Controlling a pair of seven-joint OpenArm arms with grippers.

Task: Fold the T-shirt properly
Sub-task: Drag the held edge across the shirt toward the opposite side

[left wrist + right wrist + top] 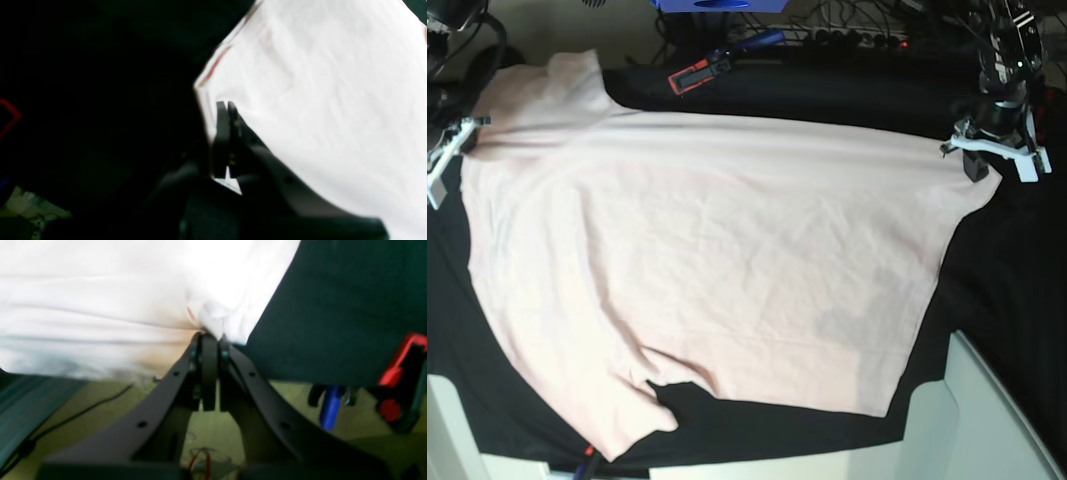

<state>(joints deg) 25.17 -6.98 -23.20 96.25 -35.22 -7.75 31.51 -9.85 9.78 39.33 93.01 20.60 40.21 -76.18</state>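
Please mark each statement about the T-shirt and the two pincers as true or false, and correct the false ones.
1. Both pincers are shut on the T-shirt. True: the left pincer and the right pincer each pinch an edge.
2. The T-shirt is folded in half. False: it lies spread out in one layer.
3. The T-shirt lies on a black cloth. True.
4. Large black lettering shows on the upper side. False: the side that shows is plain.
5. In the base view, the left pincer holds the shirt's corner on the right of the picture. True.
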